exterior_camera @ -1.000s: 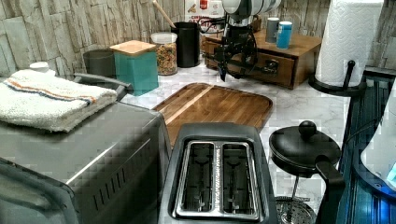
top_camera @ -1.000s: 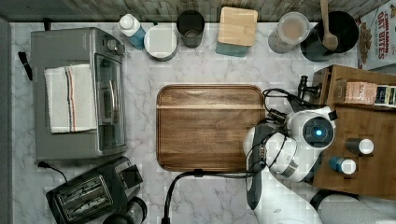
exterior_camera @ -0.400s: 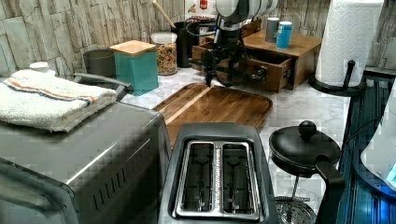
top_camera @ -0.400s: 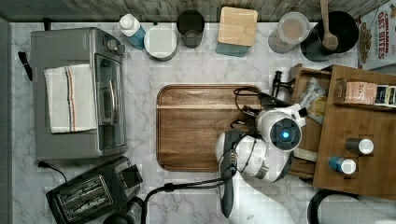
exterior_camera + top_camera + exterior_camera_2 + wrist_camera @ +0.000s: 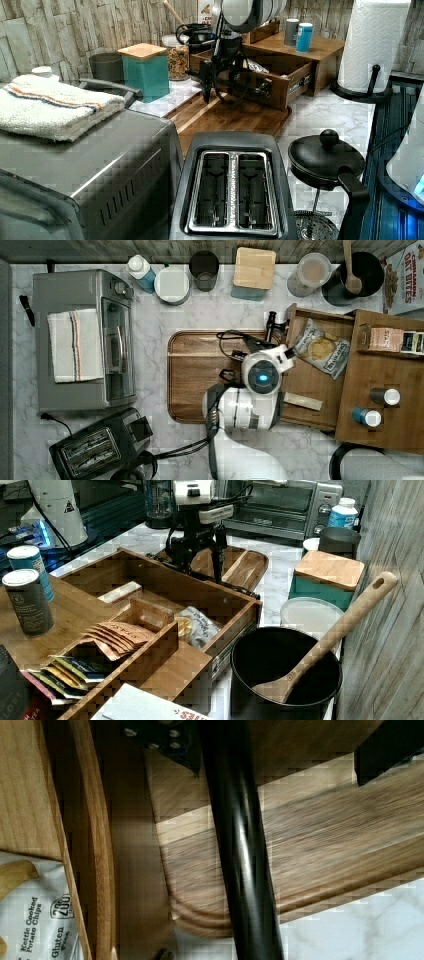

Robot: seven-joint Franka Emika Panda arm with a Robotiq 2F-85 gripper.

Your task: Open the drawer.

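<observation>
**A:** Drawer (image 5: 312,385) first, top view: where is it?

**B:** Pulled well out of the cabinet (image 5: 385,380) toward the top view's left, its front over the edge of the wooden tray (image 5: 195,375). A chip bag (image 5: 322,347) and a pale flat packet (image 5: 302,400) lie inside. The arm's white body covers most of the drawer front, so the gripper itself is hidden there.

**A:** And the left view?

**B:** The gripper (image 5: 220,80) hangs at the drawer (image 5: 270,75) front, above the tray (image 5: 235,112). Cables clutter it and the fingers are dark on dark; I cannot tell how wide they stand.

**A:** Right view?

**B:** The drawer (image 5: 165,590) lies open, bag (image 5: 197,625) in its corner. The gripper (image 5: 200,547) stands just beyond the far front wall, fingertips cut off behind the wood.

**A:** Wrist view?

**B:** The black bar handle (image 5: 240,850) runs across the picture with the tray (image 5: 325,845) beneath it and the bag's (image 5: 35,920) lettering beside. A dark finger (image 5: 385,747) shows at one corner, apart from the bar; its partner is hard to make out.

**A:** What changed?

**B:** A second ago the drawer was nearly shut; it has since slid far out, and the arm has moved leftward in the top view with it.
</observation>
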